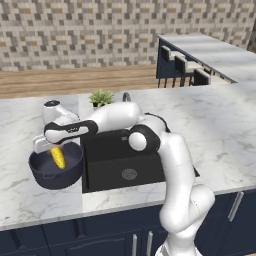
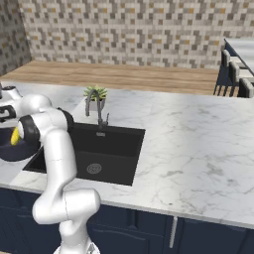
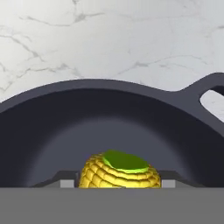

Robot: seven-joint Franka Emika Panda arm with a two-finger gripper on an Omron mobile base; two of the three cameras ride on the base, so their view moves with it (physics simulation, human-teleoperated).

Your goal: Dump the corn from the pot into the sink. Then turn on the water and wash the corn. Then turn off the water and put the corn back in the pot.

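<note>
the corn (image 1: 57, 157) is in the pot (image 1: 54, 174), which sits on the counter (image 1: 215, 125) just left of the sink (image 1: 122, 160), with the gripper (image 1: 44, 143) over it. looks like the cob stands between the fingers, but honestly can't tell if they're pinching it or just parted around it. if the hold is loose, my guess is it slips and drops back in or rolls away. fingertips are hidden in the hand view, and in the right view the arm covers most of the pot.

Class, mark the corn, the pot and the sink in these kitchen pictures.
corn (image 1: 57, 157), left base view, on its yellow kernels.
pot (image 1: 50, 177), left base view, on its dark outer wall.
sink (image 1: 112, 155), left base view, on its black floor.
</note>
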